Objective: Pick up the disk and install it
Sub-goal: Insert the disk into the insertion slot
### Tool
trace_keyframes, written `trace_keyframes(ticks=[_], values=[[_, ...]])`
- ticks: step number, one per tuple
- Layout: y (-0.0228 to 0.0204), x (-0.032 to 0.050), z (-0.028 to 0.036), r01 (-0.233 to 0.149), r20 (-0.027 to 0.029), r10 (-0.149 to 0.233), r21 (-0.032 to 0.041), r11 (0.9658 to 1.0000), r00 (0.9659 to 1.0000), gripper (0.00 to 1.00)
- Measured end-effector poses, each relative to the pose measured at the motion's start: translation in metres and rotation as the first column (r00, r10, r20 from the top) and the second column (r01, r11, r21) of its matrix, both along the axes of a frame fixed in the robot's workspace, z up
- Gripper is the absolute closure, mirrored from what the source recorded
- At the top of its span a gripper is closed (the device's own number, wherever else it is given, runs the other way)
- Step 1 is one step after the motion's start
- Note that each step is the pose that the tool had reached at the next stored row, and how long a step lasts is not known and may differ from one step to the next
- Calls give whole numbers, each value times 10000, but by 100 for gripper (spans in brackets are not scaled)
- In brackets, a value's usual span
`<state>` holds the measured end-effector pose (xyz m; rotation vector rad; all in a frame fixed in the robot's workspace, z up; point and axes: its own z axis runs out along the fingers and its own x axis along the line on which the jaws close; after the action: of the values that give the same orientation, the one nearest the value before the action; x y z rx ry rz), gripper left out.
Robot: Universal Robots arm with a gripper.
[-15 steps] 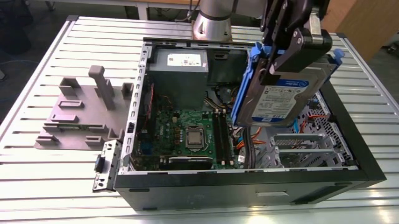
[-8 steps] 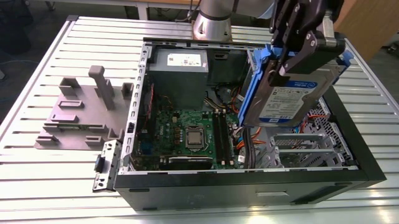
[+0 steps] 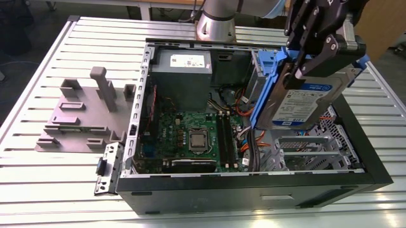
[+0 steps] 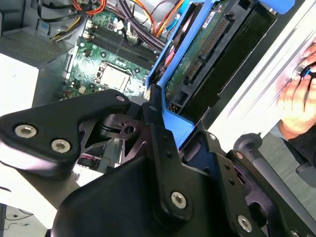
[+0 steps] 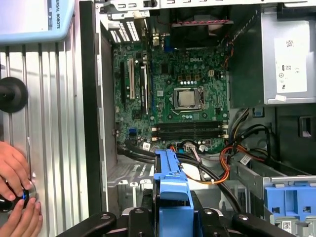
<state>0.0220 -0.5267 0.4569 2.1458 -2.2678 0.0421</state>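
The gripper (image 3: pixel 315 64) is clenched on the disk (image 3: pixel 305 102) and holds it tilted in the air, above the open computer case (image 3: pixel 254 183), on the exterior view's right. The top of the gripper is cut off by the frame edge. The disk covers part of the blue bay (image 3: pixel 266 64) behind it, and below it stands the metal drive cage (image 3: pixel 311 152). The grey holder (image 3: pixel 82 114) lies apart on the table (image 3: pixel 38 190). In the first wrist view the disk shows as a narrow blue bracket edge (image 5: pixel 173 187) between the black fingers (image 5: pixel 98 222), over the motherboard (image 5: pixel 182 98). A person's hands (image 5: pixel 15 192) are half cut off; what they touch is hard to make out.
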Motion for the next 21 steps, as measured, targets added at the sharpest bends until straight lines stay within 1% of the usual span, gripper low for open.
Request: trace_keyframes(ticks=[4, 10, 12, 21], values=[[-10, 45, -7, -1, 0, 1, -1, 10000, 10000, 64], [-54, 71, -18, 0, 0, 0, 1, 10000, 10000, 64], [-62, 79, -20, 0, 0, 0, 1, 10000, 10000, 64], [-69, 158, -31, -1, 0, 1, -2, 10000, 10000, 64]])
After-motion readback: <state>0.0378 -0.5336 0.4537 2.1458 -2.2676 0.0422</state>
